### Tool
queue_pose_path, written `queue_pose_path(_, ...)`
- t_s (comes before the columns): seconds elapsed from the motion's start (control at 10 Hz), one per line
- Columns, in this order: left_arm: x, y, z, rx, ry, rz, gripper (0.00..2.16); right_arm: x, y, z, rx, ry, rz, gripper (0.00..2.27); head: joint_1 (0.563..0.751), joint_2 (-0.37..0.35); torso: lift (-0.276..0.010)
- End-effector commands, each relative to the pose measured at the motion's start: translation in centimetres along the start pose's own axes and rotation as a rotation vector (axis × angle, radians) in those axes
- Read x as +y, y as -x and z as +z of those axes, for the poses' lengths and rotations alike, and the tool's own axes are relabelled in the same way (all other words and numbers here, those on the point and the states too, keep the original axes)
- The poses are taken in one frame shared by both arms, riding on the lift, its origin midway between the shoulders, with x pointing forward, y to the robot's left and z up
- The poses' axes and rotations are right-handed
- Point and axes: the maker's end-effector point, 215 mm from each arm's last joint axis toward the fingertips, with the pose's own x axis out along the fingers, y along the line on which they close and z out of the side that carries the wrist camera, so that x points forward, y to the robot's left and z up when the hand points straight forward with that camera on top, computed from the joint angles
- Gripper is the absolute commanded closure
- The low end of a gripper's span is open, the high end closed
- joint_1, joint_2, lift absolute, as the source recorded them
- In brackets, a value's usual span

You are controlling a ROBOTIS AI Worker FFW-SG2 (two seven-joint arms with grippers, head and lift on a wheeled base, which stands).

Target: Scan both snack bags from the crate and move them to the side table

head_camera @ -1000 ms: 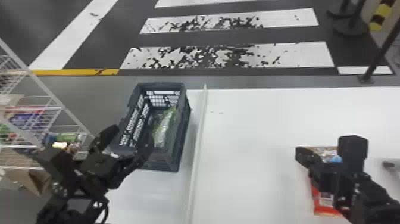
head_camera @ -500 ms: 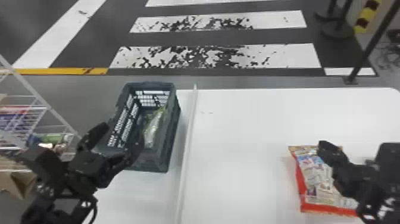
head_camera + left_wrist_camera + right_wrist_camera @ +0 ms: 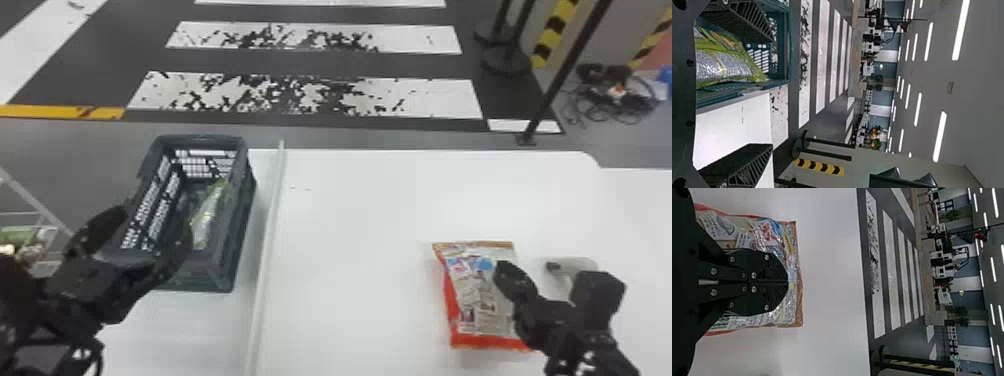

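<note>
From where I stood, the left gripper [image 3: 154, 221], jaws spread, needed to dip squarely round the green bag [image 3: 206, 215] inside the crate [image 3: 205, 277], clear of its walls. The right one [image 3: 788, 282], pressed together, overlapped the red bag [image 3: 760, 233] on the table [image 3: 360, 225].

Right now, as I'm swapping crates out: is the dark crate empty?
Not empty: a green snack bag lies inside the crate.

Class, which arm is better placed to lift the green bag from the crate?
Left, I'd judge: the left gripper is open at the crate holding the green bag, while the right gripper is shut, over at the red bag.
</note>
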Motion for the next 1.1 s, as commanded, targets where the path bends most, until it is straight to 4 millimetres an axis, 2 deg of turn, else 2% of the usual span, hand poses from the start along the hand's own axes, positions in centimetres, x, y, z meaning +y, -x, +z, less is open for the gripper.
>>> queue_pose_path(0.0,0.0,0.1,0.2,-0.003,-0.002,0.0,0.04,0.0,0.0,-0.5,-0.002,-0.006,0.001,2.25,0.695,0.015,-0.029)
queue_pose_path(0.6,-0.4,0.3,0.3,-0.006,-0.001,-0.005,0.04,-0.6,-1.0,-2.7,0.032,0.034,-0.011,2.25,0.695,0.008,-0.029)
queue_pose_path(1.0,-0.4,0.4,0.4,-0.007,-0.002,-0.003,0.04,-0.7,-1.3,-3.5,0.042,0.048,-0.012,2.25,0.695,0.006,-0.029)
